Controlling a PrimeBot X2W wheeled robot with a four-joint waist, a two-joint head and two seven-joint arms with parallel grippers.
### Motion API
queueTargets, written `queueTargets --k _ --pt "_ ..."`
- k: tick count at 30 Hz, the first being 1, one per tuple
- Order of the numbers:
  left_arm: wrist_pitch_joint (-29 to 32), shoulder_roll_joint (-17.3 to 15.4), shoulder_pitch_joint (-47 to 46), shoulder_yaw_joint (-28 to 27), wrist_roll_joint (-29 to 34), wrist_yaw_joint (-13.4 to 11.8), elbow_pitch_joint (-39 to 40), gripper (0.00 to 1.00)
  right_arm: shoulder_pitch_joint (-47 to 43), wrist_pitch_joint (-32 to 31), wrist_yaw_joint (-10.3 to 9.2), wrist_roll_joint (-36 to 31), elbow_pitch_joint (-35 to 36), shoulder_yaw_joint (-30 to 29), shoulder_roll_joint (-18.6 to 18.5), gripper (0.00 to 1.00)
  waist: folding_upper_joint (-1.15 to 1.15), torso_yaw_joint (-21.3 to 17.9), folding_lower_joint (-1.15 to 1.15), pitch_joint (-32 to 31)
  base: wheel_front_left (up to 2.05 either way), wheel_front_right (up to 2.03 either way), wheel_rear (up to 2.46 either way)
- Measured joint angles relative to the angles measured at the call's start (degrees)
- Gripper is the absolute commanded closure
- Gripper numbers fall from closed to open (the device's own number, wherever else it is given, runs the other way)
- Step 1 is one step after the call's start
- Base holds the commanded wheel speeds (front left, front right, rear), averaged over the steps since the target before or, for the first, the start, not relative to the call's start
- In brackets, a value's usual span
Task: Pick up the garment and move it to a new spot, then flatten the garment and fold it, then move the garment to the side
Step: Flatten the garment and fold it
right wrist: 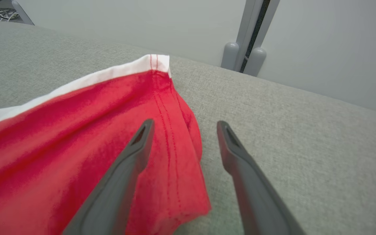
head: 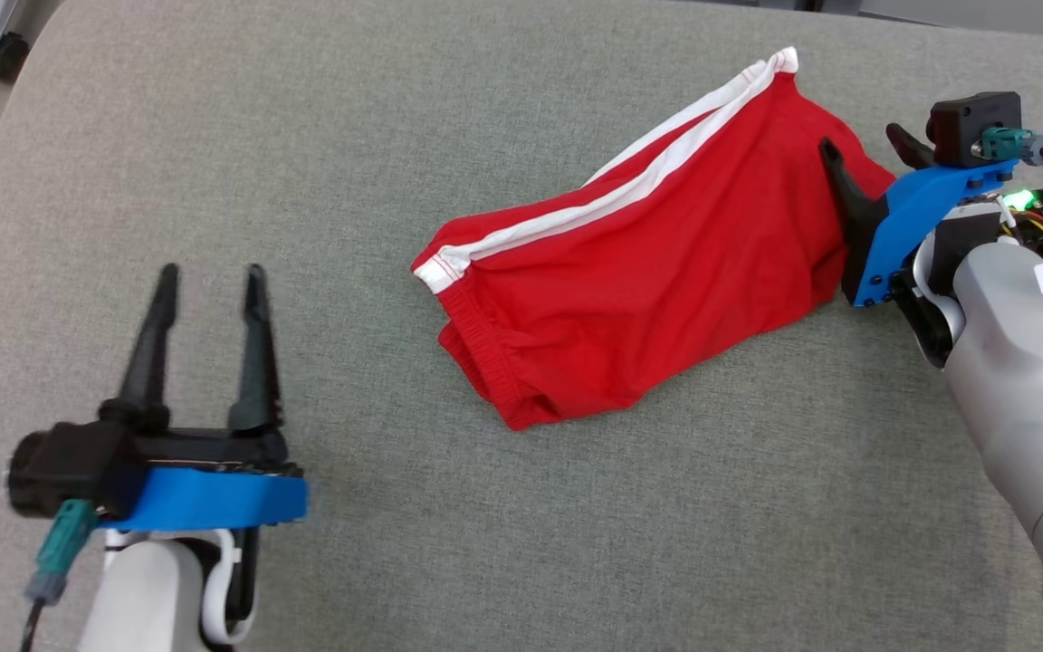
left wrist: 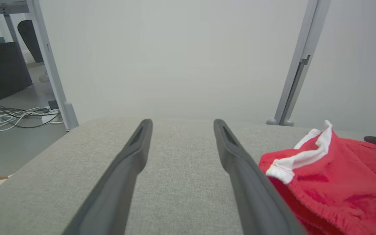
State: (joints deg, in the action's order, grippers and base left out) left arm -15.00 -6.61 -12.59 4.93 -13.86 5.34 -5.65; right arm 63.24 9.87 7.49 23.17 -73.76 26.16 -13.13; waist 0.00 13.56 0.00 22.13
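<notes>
Both stand wide and empty: the left gripper (head: 211, 272) over the counter (head: 485, 543) near its left edge, the right gripper (head: 860, 138) straddling the right edge of the crumpled red shorts (head: 648, 263) far-right, seemingly placed to pinch them flat.
</notes>
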Motion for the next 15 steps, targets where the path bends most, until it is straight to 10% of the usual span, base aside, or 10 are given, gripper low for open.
queueTargets --k 15 --pt "0.0 3.63 3.2 -8.51 4.97 0.7 1.91 0.0 -1.26 -7.24 0.0 -1.46 -0.05 -0.94 -0.93 0.0 0.0 1.45 0.0 0.62 0.0 0.0 0.0"
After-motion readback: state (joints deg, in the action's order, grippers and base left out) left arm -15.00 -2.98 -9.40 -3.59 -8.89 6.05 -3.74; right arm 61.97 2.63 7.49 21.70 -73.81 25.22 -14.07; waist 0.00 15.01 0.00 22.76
